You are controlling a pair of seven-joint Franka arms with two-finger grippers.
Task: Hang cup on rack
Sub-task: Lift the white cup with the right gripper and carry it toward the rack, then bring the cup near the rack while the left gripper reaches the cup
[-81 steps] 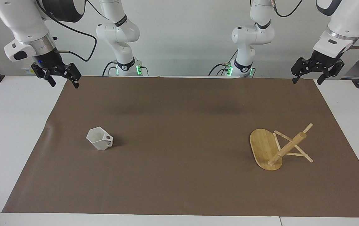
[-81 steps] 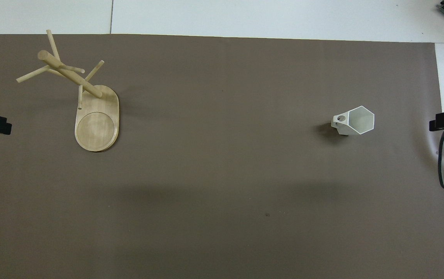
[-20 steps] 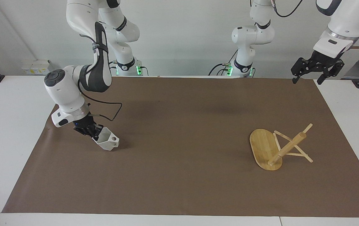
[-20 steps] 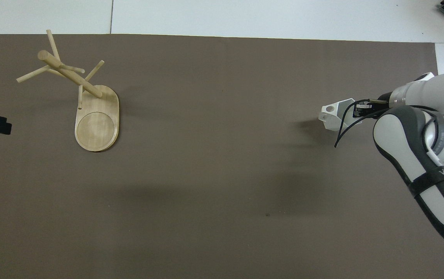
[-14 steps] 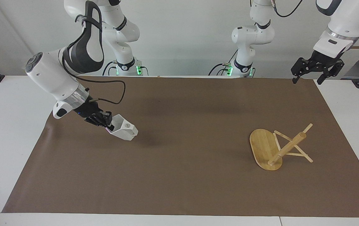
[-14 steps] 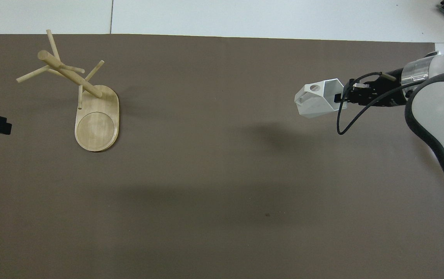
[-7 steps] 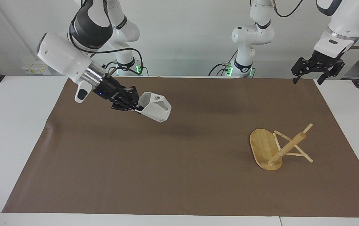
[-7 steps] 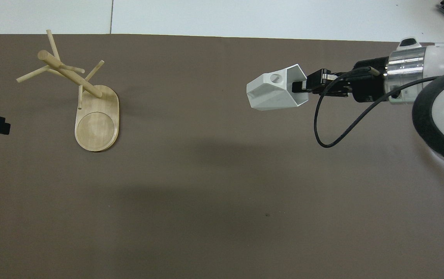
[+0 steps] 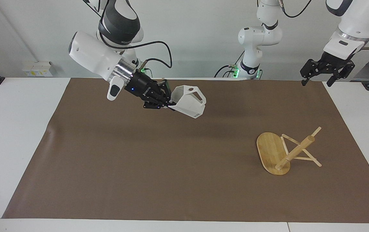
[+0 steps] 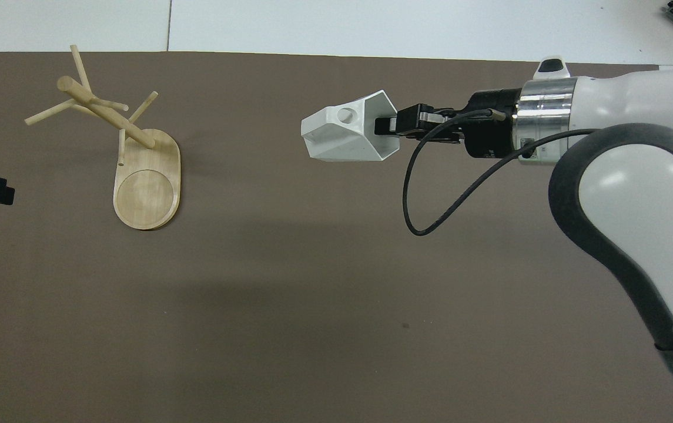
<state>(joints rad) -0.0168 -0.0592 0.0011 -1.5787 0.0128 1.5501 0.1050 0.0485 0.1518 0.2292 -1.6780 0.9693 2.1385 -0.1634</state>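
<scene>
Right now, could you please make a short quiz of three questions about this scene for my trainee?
1. True or false: the rack stands upright on the brown mat.
2. Which gripper holds the cup? A) the left gripper B) the right gripper C) neither
3. Fill in: the right gripper grips the cup by its ____.

Key
1. True. It stands on its flat base, toward the left arm's end of the table.
2. B. The cup is in the air over the mat; the left gripper waits, open, at the mat's corner.
3. Rim; the handle points away from the gripper.
</scene>
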